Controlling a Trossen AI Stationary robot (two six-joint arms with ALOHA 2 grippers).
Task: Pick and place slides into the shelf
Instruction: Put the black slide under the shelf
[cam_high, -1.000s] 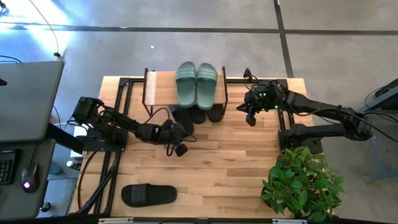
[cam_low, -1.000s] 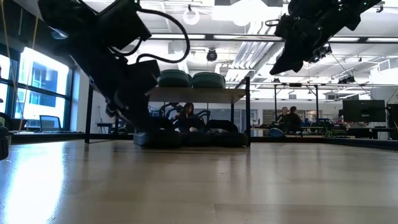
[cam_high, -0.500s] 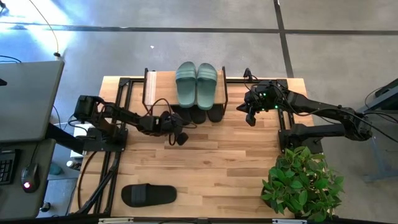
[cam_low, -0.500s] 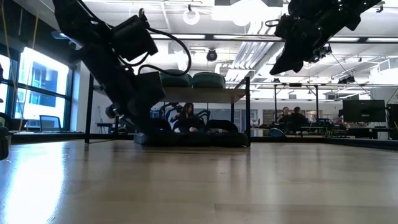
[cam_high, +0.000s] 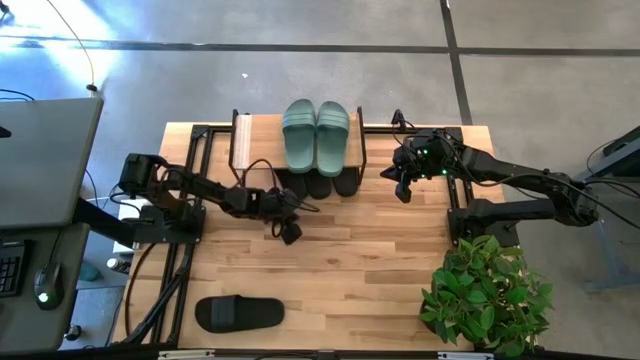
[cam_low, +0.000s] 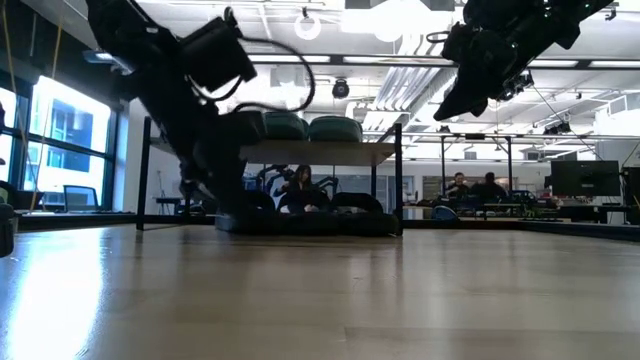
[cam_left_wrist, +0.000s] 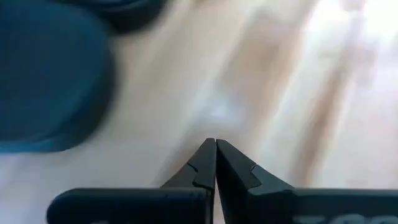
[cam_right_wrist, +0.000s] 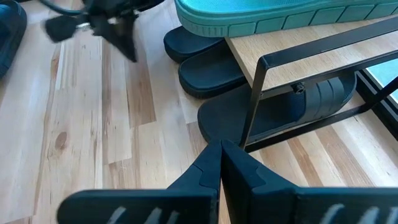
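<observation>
Your high view alone shows lone black slide (cam_high: 239, 314) lower left on worktop (cam_high: 360, 260); sage-green pair (cam_high: 316, 135) tops shelf (cam_high: 262, 142). Left gripper (cam_high: 290, 233), right gripper (cam_high: 403, 190): jaws closed, empty.

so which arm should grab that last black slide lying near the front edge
Left. The left gripper, shut and empty, is nearer the lone black slide; the right gripper waits beside the shelf.

One pair of slides (cam_high: 316, 135) lay on the shelf (cam_high: 247, 143), three slides (cam_high: 318, 184) under it, and one slide (cam_high: 239, 314) alone near the table's (cam_high: 350, 270) front-left edge.
</observation>
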